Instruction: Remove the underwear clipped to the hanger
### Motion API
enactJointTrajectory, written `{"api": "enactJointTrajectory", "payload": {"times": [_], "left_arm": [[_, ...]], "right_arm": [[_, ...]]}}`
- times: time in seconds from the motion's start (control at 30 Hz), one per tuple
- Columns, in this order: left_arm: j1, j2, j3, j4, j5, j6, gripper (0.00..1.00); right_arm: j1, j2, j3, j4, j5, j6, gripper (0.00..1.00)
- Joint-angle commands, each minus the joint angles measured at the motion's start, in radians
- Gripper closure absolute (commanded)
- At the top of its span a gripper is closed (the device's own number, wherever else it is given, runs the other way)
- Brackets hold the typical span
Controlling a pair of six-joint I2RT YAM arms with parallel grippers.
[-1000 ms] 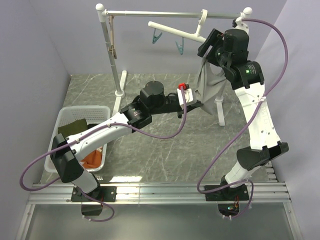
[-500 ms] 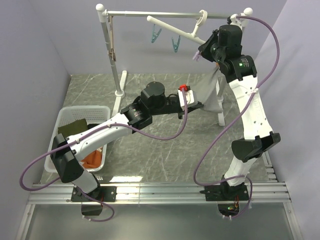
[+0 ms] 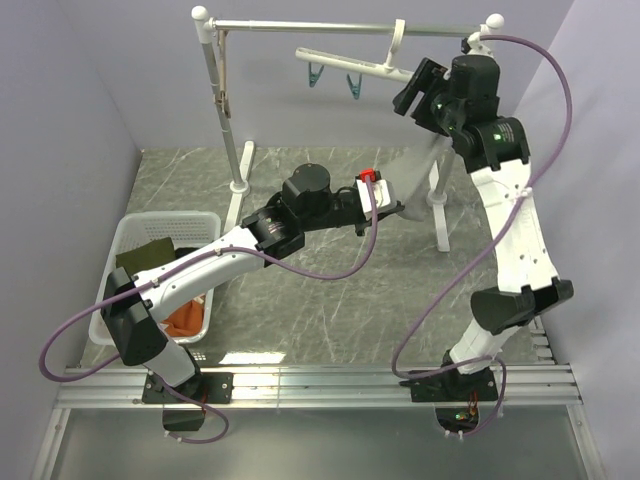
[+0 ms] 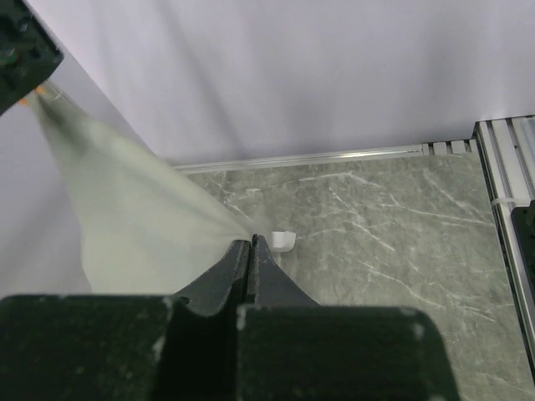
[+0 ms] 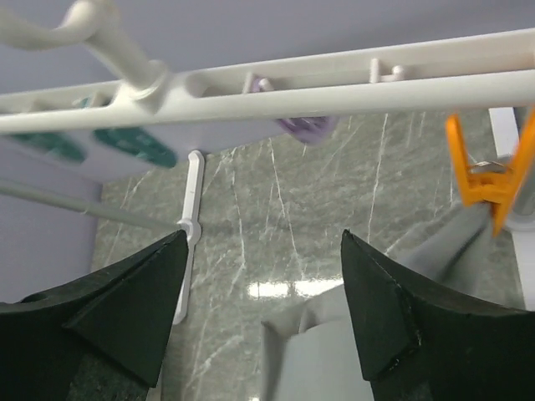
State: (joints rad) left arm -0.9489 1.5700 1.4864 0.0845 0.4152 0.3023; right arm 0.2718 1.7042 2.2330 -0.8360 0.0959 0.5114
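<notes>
The light grey underwear is stretched taut from my left gripper, which is shut on its corner, up to an orange clip on the white hanger. In the top view the grey underwear is a blurred streak between my left gripper and the hanger. My right gripper is open just under the hanger bar with nothing between its fingers. It sits at the hanger's right end. The hanger's teal clips and purple clip hold nothing.
The hanger hangs from a white rack's rail; the rack's post and right leg stand on the marble table. A white basket at the left holds a dark olive piece and an orange cloth.
The hanger has swung and now hangs more level. My right gripper is still beside its right end. The grey underwear, hanging loose before, is now pulled into a taut blurred streak.
</notes>
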Motion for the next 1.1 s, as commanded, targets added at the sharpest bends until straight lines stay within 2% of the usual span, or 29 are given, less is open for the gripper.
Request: {"api": "enactJointTrajectory", "payload": {"times": [0.0,0.1,0.27,0.43,0.6,0.77,0.83,0.97,1.07], "left_arm": [[-0.007,-0.016,0.029,-0.003,-0.013,0.018,1.0],[-0.005,-0.015,0.032,-0.011,-0.016,0.023,1.0],[-0.005,-0.013,0.038,-0.011,-0.012,0.012,1.0],[-0.008,-0.014,0.034,0.0,-0.007,0.001,1.0],[-0.011,-0.028,0.025,0.003,-0.007,-0.003,1.0],[-0.021,-0.034,0.032,-0.02,-0.004,-0.003,1.0],[-0.031,-0.044,0.034,-0.035,-0.009,-0.003,1.0],[-0.033,-0.08,0.003,-0.04,-0.001,-0.026,1.0],[-0.033,-0.123,-0.034,-0.06,-0.007,-0.035,1.0]], "right_arm": [[-0.011,-0.106,-0.018,0.0,-0.047,-0.089,0.19],[-0.014,-0.138,-0.027,-0.028,-0.056,-0.145,0.19],[-0.017,-0.182,-0.033,-0.089,0.022,-0.192,0.19],[-0.036,-0.262,-0.146,-0.028,-0.03,-0.188,0.19],[-0.051,-0.38,-0.314,0.061,0.079,-0.178,0.2],[-0.052,-0.405,-0.332,0.038,0.165,-0.209,0.21],[-0.052,-0.455,-0.407,0.101,0.192,-0.223,0.21],[-0.097,-0.592,-0.63,0.309,0.119,-0.208,0.17],[-0.177,-0.64,-0.722,0.393,-0.092,-0.163,0.12]]}}
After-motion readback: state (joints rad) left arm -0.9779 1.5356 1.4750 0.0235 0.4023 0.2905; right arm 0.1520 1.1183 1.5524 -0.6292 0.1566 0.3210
